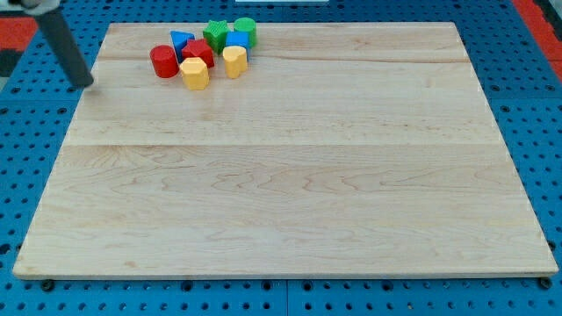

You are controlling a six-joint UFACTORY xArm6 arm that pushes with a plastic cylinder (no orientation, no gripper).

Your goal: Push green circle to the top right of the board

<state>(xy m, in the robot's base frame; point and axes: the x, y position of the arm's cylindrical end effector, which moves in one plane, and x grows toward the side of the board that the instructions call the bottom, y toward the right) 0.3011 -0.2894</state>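
- Pale wooden board [290,175] fills most of the view, lying flat on a blue pegboard surface [536,114].
- All the blocks sit bunched near the board's top edge, toward its top left corner.
- Green circle [245,31] right at the top edge, rightmost of the bunch.
- Green star-like block [215,34] just beside it, on its left.
- Blue block [237,40] tucked under the green circle, touching it.
- Blue triangular block [182,41] further left.
- Red cylinder [163,61] is the leftmost.
- Second red block [198,51] in the middle.
- Two yellow blocks closest to the board's centre: one [195,74] lower left, one [234,61] to its right.
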